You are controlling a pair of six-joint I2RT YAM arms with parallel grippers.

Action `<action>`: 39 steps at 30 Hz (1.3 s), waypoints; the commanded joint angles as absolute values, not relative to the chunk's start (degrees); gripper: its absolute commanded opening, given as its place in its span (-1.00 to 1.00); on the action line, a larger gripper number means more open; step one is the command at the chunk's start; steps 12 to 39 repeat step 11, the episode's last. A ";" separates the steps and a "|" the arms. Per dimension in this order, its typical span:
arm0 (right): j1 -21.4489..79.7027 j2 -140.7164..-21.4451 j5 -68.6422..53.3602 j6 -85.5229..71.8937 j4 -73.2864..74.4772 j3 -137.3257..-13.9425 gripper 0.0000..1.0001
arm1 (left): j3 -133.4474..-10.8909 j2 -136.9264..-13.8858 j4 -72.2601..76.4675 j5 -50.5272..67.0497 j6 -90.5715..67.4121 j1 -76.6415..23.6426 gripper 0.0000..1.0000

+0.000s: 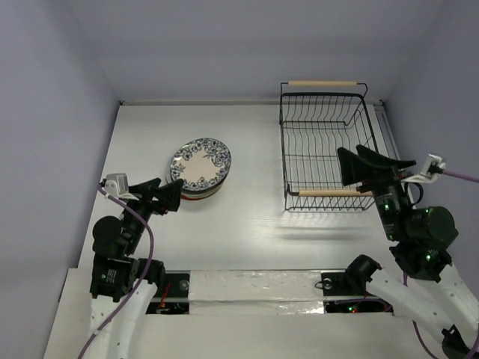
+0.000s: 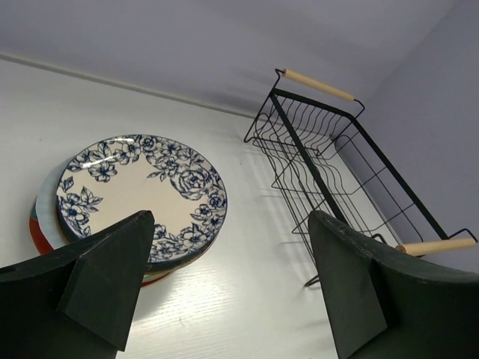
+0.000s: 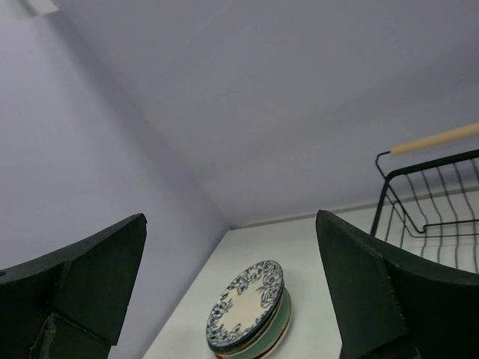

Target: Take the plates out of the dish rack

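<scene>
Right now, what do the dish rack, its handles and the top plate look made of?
Dish rack: thin black wire, probably coated metal, matte. Handles: pale round rods, apparently unfinished wood. Top plate: white with blue flowers, slight sheen, likely glazed ceramic, possibly melamine.

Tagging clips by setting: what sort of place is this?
Likely a robot lab bench, not a kitchen: bare white table, plain lilac walls, plus a black wire dish rack and stacked round plates.

The black two-finger left end effector hovers low, jaws spread wide and empty. The matching right end effector gapes likewise.
</scene>
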State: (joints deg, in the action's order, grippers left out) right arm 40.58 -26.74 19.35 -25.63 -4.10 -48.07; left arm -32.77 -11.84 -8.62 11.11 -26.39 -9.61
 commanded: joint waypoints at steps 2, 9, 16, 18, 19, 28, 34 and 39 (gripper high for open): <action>40.96 -21.72 27.86 -22.07 -5.10 -44.04 1.00 | -37.00 -13.44 -5.45 11.42 -24.87 -9.23 0.64; 40.96 -17.85 30.23 -18.02 -2.90 -45.17 1.00 | -45.08 -18.10 -5.28 10.19 -23.11 -9.23 0.68; 40.96 -16.35 30.50 -17.49 -2.90 -45.61 1.00 | -47.36 -20.20 -4.92 10.89 -23.20 -9.23 0.70; 40.96 -16.35 30.50 -17.49 -2.90 -45.61 1.00 | -47.36 -20.20 -4.92 10.89 -23.20 -9.23 0.70; 40.96 -16.35 30.50 -17.49 -2.90 -45.61 1.00 | -47.36 -20.20 -4.92 10.89 -23.20 -9.23 0.70; 40.96 -16.35 30.50 -17.49 -2.90 -45.61 1.00 | -47.36 -20.20 -4.92 10.89 -23.20 -9.23 0.70; 40.96 -16.35 30.50 -17.49 -2.90 -45.61 1.00 | -47.36 -20.20 -4.92 10.89 -23.20 -9.23 0.70; 40.96 -16.35 30.50 -17.49 -2.90 -45.61 1.00 | -47.36 -20.20 -4.92 10.89 -23.20 -9.23 0.70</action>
